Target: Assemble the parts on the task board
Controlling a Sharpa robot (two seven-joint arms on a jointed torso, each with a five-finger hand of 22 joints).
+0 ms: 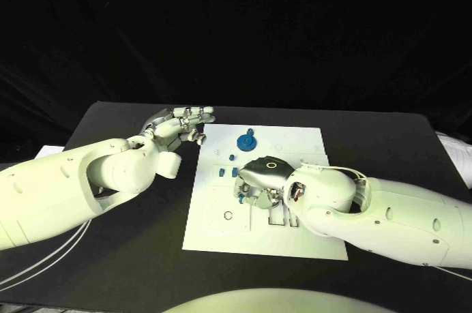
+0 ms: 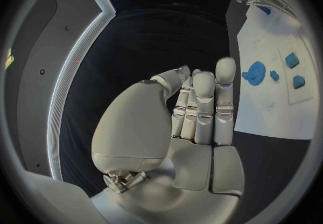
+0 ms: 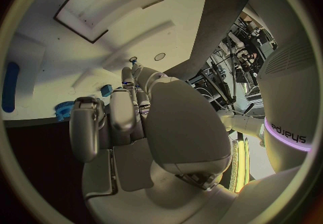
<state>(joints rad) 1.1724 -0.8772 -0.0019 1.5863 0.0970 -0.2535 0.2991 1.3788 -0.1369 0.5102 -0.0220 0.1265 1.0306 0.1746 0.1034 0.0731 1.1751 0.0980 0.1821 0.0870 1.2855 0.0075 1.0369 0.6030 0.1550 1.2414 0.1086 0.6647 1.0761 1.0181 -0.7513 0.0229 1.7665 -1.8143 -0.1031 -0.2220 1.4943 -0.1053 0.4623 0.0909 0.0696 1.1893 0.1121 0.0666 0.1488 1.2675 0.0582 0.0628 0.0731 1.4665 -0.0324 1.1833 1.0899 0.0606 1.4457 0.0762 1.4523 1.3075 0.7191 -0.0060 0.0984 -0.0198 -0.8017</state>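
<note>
— Inspector A: Was any legible marking recorded?
— Inspector B: One only. The word "sharpa" stood in dark letters on the white casing of the right arm (image 3: 290, 127), beside a purple band, seen in the right wrist view and reading upside down there.
— Inspector A: Anything on the task board (image 1: 295, 241)?
— Inspector B: Faint outlines were printed on it, but no text or number could be read

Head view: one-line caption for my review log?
Right robot hand hovers over the white board with blue parts; left robot hand hovers at its far left corner.
</note>
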